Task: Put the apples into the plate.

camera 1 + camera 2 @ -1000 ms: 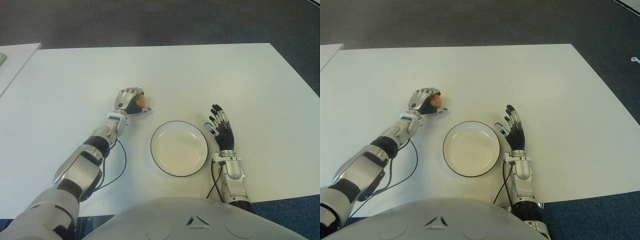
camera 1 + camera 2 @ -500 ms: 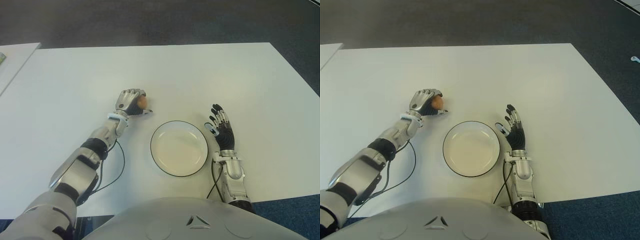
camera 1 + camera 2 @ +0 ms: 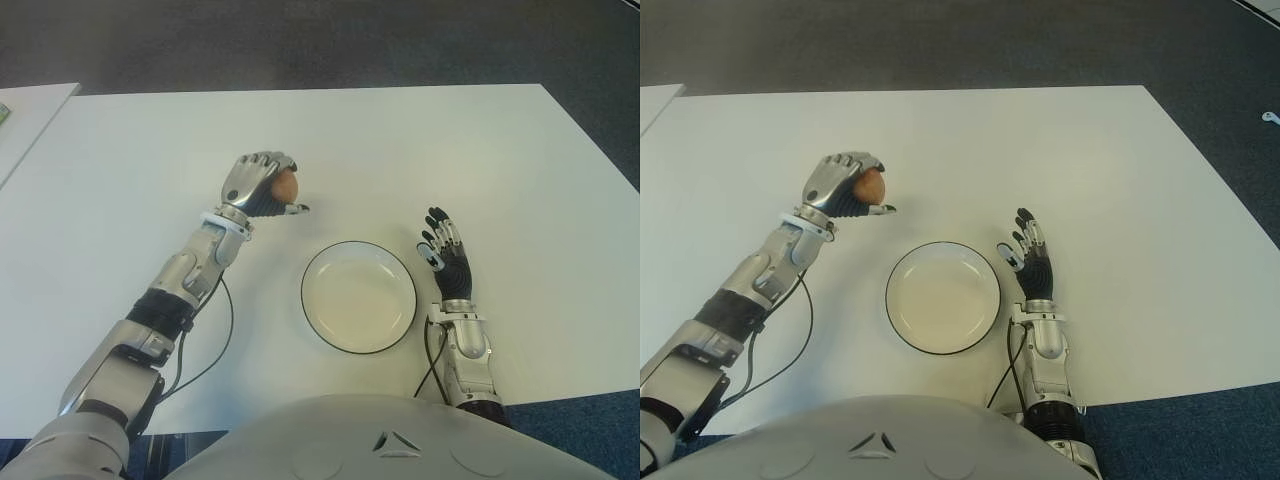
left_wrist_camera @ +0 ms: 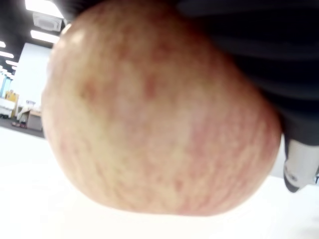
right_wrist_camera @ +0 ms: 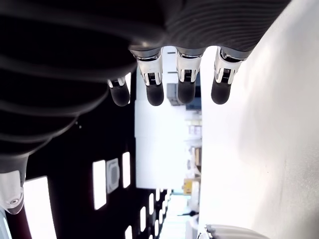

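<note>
— Apple (image 3: pixel 286 186) first: where is it?
— Clasped in the left robot hand (image 3: pixel 262 187), fingers curled round it, held above the white worktop (image 3: pixel 480 160), up and to the left of the plate (image 3: pixel 358 296).
— Any label or writing?
— None readable on its mottled red-yellow skin.
— And the right robot hand (image 3: pixel 442 254)?
— Just right of the plate, fingers spread and straight, holding nothing.

The left hand (image 3: pixel 262 186) is raised above the table on an outstretched arm, its fingers (image 3: pixel 268 162) curled tight around an apple (image 3: pixel 286 185). The right hand (image 3: pixel 445 262) sits low near the robot's body, palm showing, all fingers (image 5: pixel 155 92) straight and spread
</note>
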Motion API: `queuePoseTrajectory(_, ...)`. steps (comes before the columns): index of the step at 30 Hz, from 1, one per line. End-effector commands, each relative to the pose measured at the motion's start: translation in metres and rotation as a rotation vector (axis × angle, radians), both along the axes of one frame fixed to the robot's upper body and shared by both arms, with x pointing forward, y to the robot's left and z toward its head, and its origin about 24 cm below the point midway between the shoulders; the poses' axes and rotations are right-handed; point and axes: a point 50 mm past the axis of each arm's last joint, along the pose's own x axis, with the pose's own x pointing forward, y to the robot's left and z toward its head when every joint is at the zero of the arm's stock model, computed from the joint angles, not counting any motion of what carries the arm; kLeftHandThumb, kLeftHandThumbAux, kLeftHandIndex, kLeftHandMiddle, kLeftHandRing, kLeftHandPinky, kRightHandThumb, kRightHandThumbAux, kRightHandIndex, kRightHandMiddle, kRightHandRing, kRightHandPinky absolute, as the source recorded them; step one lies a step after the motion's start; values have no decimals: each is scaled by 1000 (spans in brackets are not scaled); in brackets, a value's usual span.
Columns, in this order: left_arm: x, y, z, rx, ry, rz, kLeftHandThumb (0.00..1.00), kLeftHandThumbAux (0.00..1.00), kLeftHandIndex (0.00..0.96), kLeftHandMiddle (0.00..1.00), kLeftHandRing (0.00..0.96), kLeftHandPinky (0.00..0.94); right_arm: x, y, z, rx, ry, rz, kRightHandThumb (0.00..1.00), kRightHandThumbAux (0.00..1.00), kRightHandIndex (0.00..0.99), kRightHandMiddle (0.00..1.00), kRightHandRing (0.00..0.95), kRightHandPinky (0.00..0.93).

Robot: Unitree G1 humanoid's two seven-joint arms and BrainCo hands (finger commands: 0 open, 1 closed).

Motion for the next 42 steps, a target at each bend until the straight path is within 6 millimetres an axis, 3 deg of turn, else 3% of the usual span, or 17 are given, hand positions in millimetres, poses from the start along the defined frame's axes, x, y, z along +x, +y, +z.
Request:
queuePoseTrajectory(1,-8,-3,23,-22,-31,-16,853,666,402,536,839,783,-41,-3,-50,51,295,-58,72,476,0,0,0,0)
queuePoseTrajectory(24,-15,-13,25,34,-24,-45,851,668,399,526,821,759,-41,1,-49,57,301,-52,74,472,0,0,0,0)
queuePoseTrajectory(42,-65,-84,22,29,77,-218,853,667,400,532,831,794,-40,7,-47,56,288,-56,70,472,0,0,0,0)
